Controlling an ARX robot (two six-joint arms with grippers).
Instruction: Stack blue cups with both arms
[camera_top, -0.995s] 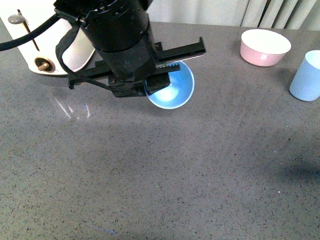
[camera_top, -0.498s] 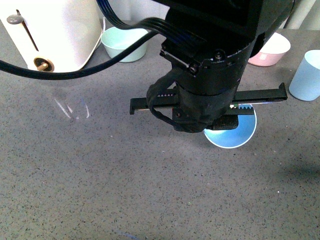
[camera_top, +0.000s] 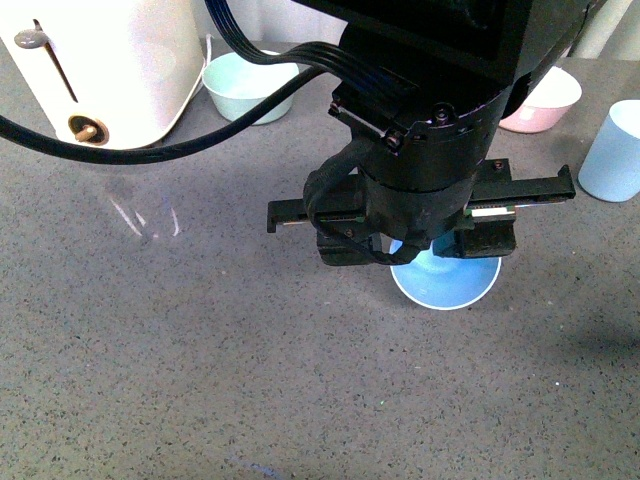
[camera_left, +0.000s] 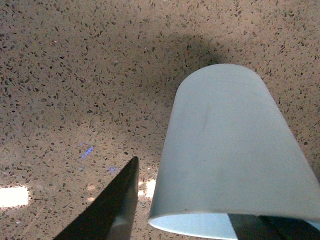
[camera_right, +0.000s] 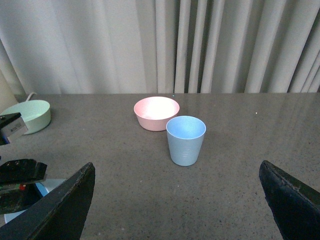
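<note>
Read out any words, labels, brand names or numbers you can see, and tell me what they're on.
No readable text in any view.
Pale strip on the left gripper: too small to read.
Released blue cup, standing blue cup, pink bowl, mint bowl, white appliance: no lettering visible.

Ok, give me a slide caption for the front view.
Left hand releases one blue cup on the grey table; the second cup stands upright at the right edge, near a pink bowl.
</note>
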